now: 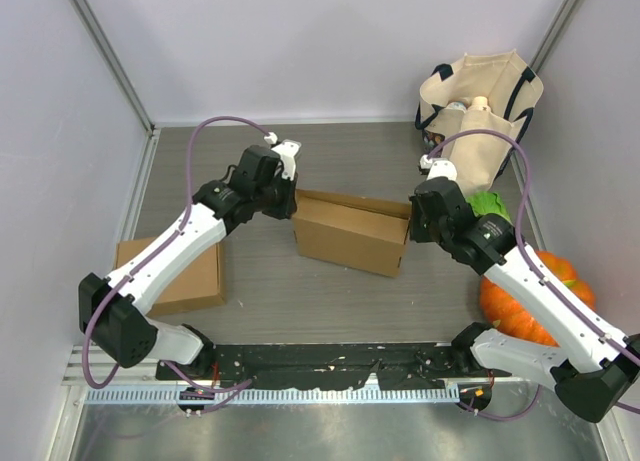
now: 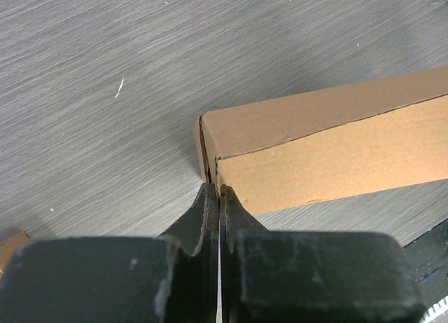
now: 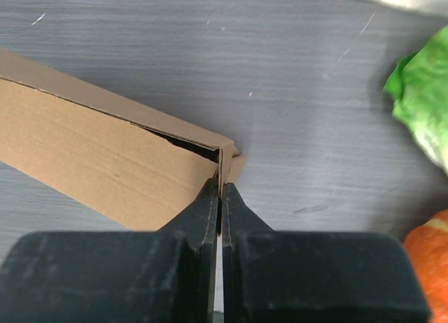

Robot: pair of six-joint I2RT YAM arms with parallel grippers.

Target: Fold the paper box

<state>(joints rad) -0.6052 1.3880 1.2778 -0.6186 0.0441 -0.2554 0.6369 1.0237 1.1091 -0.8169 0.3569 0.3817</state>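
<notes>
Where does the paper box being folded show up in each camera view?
Top external: paper box at the middle of the table.
Left wrist: paper box in the right half, its end near picture centre.
Right wrist: paper box in the left half, its end corner near centre.
Shared landmark: grey wood-grain table.

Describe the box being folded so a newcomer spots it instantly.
On the grey table, look at the middle. The paper box lies there with the left gripper and right gripper at its ends; the other box sits apart by the left wall.
</notes>
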